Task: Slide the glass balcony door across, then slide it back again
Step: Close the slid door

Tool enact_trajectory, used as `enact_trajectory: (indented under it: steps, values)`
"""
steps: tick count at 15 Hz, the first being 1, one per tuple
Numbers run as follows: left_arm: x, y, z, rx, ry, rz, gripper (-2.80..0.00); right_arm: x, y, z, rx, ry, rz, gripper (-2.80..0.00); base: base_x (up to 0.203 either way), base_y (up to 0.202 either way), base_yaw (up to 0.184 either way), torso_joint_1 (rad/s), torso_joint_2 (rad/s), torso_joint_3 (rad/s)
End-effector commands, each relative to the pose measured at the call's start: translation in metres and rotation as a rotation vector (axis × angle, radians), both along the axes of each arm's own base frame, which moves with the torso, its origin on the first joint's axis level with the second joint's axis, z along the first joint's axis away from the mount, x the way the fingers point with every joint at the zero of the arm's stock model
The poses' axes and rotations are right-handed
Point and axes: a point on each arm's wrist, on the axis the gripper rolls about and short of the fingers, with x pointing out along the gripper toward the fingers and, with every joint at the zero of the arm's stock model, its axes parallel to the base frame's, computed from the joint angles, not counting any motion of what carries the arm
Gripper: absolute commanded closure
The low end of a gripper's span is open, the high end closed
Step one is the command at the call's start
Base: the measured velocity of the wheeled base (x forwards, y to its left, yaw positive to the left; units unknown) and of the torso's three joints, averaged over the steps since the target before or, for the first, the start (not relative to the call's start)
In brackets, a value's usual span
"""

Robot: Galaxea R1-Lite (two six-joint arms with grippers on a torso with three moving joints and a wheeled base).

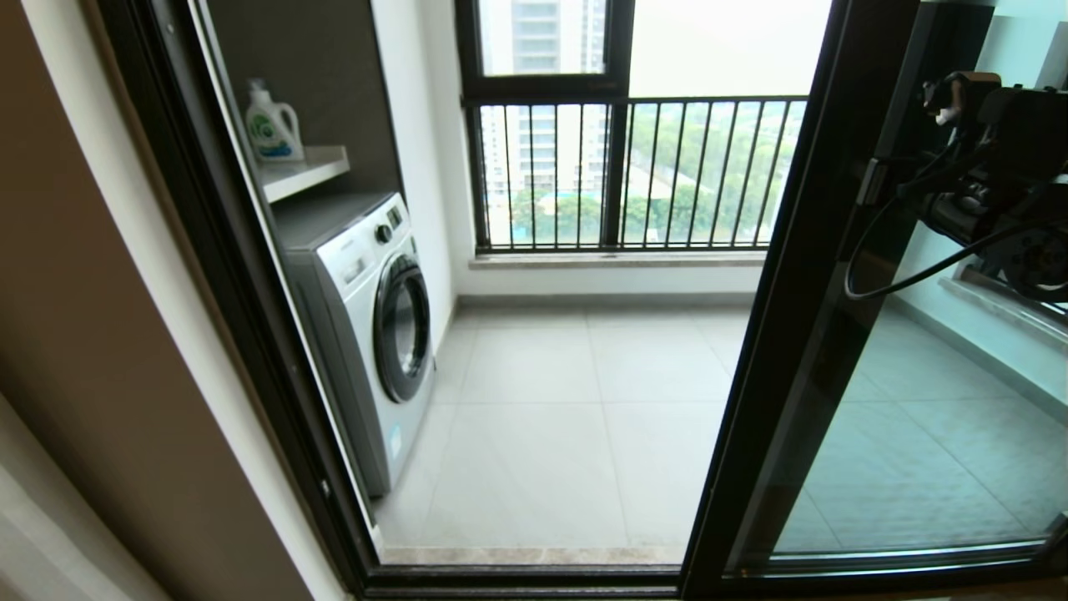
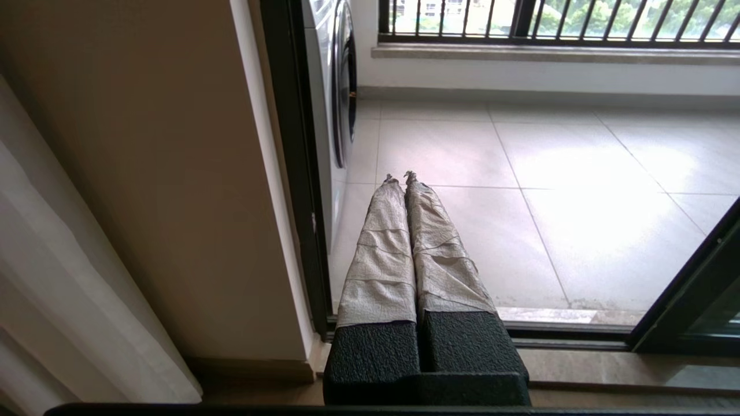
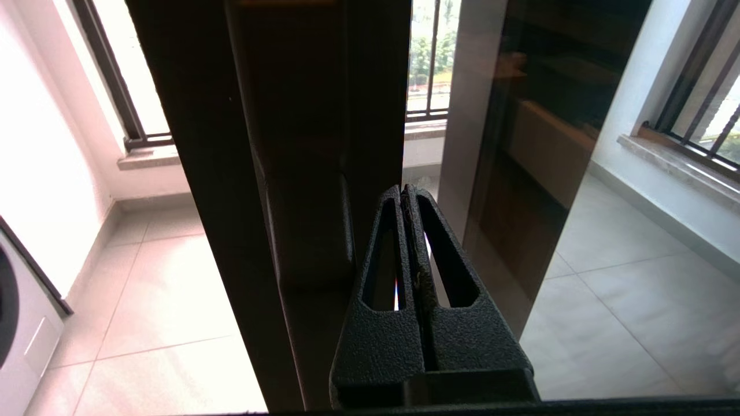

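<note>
The glass balcony door (image 1: pixel 797 334) stands at the right of the doorway, its black upright slanting down the head view with clear glass (image 1: pixel 918 442) to its right. The doorway to its left is open onto the balcony. My right arm (image 1: pixel 993 167) reaches in high on the right. In the right wrist view my right gripper (image 3: pixel 404 189) is shut with nothing between its fingers, tips beside the door's dark upright (image 3: pixel 277 173) and a bar handle (image 3: pixel 347 225). My left gripper (image 2: pixel 402 176), fingers wrapped in pale tape, is shut and empty, low by the left jamb.
A white washing machine (image 1: pixel 375 334) stands at the balcony's left under a shelf with a detergent bottle (image 1: pixel 271 125). A railed window (image 1: pixel 634 175) closes the far side. The floor track (image 1: pixel 534 576) runs along the bottom. A tan wall (image 1: pixel 83 334) and curtain (image 2: pixel 58 289) are on the left.
</note>
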Motion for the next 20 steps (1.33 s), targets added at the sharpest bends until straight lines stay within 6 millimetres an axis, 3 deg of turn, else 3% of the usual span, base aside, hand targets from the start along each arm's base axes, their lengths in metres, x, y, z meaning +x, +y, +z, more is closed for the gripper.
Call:
enact_trajectory:
  steps: [1,6,20]
  values:
    - [0.0,0.0,0.0,-0.001,-0.001,0.0,0.0,0.0,0.011,0.0,0.002,-0.001,0.001,0.0,0.0,0.0,0.0,0.0,0.0,0.0]
    - [0.0,0.0,0.0,-0.001,-0.001,0.001,0.0,0.003,0.05,-0.002,-0.012,0.004,0.066,0.0,0.0,0.0,0.0,0.0,0.0,0.0]
    - [0.0,0.0,0.0,-0.001,-0.001,0.001,0.0,0.041,0.157,-0.017,-0.006,-0.039,0.19,0.0,0.0,0.0,0.0,0.0,0.0,0.0]
